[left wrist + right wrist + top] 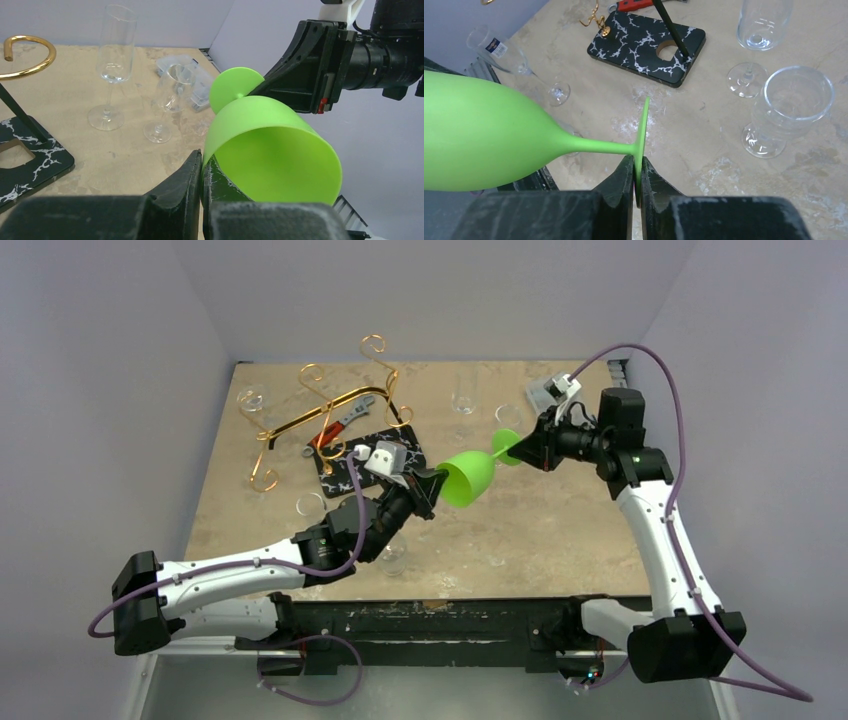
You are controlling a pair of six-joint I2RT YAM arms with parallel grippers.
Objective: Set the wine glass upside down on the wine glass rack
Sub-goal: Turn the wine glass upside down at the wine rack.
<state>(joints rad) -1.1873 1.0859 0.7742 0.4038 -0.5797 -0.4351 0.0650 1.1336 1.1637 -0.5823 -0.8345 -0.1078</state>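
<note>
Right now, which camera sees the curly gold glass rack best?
The top external view. It shows the whole wine glass rack, with its curly arms and its long arched bar. The left wrist view catches only one gold loop at its edge. The right wrist view shows just a small gold curl.

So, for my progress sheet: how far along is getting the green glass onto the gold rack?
Done: the wine glass is off the table, lying sideways in mid-air. In hand: the left gripper pinches its rim, the right gripper its foot. Left: turn it bowl-down and hang it on the wine glass rack, at the table's far left.
</note>
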